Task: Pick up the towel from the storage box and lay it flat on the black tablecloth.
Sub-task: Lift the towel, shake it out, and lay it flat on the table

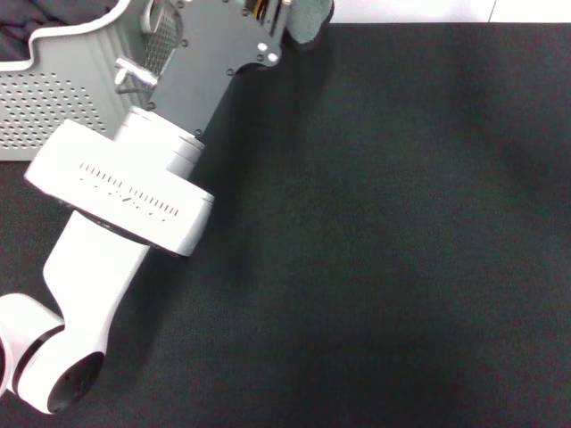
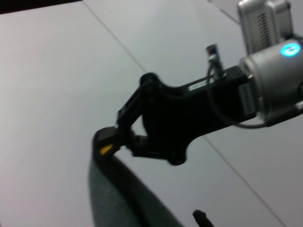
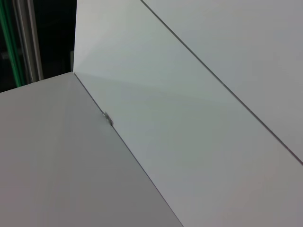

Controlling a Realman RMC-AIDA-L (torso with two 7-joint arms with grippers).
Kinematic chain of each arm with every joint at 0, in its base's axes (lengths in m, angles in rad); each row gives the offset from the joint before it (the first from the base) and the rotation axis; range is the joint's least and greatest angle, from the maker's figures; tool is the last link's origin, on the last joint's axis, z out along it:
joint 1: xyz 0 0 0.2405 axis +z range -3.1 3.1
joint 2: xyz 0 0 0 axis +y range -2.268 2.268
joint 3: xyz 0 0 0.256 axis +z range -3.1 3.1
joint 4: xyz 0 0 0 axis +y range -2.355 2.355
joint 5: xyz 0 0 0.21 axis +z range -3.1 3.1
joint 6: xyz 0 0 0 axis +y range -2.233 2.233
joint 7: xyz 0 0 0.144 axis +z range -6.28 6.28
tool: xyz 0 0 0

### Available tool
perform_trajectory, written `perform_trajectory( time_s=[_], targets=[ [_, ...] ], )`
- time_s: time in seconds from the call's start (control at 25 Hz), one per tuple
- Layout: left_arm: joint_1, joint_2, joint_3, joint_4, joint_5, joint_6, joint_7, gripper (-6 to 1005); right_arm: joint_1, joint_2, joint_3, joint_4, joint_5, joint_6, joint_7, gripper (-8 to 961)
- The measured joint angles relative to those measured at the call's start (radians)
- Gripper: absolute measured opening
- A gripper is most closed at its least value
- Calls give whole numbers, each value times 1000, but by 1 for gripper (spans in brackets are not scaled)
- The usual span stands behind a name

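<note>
The black tablecloth (image 1: 384, 250) covers the near tabletop and lies smooth. The white left arm (image 1: 116, 223) reaches from the near left corner over it toward the far edge. The storage box (image 1: 53, 107) stands at the far left, just beside this arm, with some dark fabric (image 1: 18, 40) inside. The left gripper (image 1: 268, 27) is at the far edge of the cloth, partly cut by the head view. A small grey piece of the towel (image 1: 310, 22) shows beside it, but I cannot tell if the gripper holds it. In the left wrist view, farther off in front of a white wall (image 2: 57, 71), the black right gripper (image 2: 111, 142) has its fingers closed on the towel's edge, where a yellow spot shows, and the grey cloth hangs down from there.
</note>
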Motion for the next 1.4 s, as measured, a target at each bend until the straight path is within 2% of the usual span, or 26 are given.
perform_trajectory(
  time_s=[0.44, 1.04, 1.24, 1.4],
  targets=[
    [-21, 0, 0, 1, 55, -65, 0, 372, 0, 0, 0, -4, 0, 0, -1, 6],
    [15, 0, 3, 10, 65, -42, 11, 371, -22, 0, 29, 1, 0, 3, -4, 6],
    [17, 0, 4, 15, 71, -40, 11, 304, -22, 0, 37, 4, 0, 4, -6, 6],
    [20, 0, 4, 23, 71, -44, 11, 171, -22, 0, 38, 4, 0, 6, -6, 6]
  ],
)
